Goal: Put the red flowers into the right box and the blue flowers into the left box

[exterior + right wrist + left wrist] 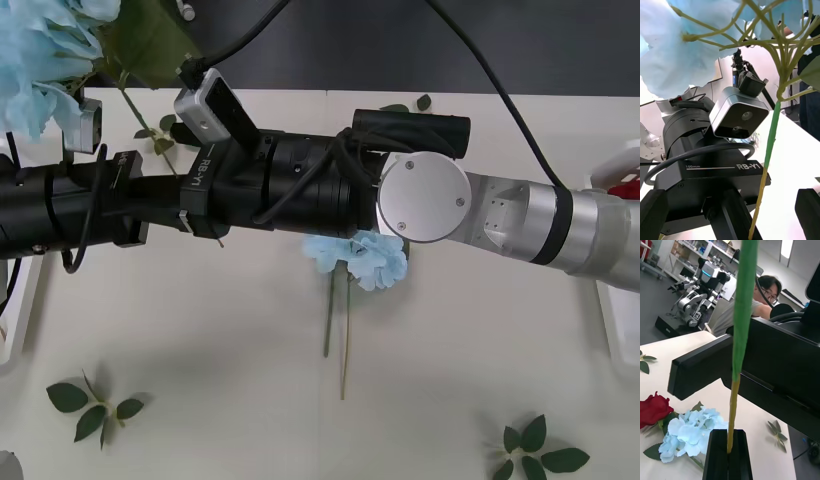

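Right arm (520,215) is the closest thing, reaching across the worktop (470,340) from the right side over to the left, where it meets the left arm (50,210). Left tool (729,435) has its black fingers pressed together on the yellowish lower end of a green stem (741,315), which stands pretty much straight up out of the pinch. Right tool (731,212) is spread wide, one finger on each side of that same stem, not touching it as far as I can see. The held blue flower (40,50) sits up above both tools, near the far left corner of the worktop.

Another blue flower (360,258) lies flat on the worktop right under the right arm, poking out below the forearm, stems pointing back toward the robot. From the left wrist cam there's a red flower (653,408) lying against a blue cluster (692,431) on the worktop, below the left tool.

Right box (612,165) is at the right edge with something red (625,190) in it, left box (22,300) at the left edge. Loose leaf sprigs (92,405) lie near the front
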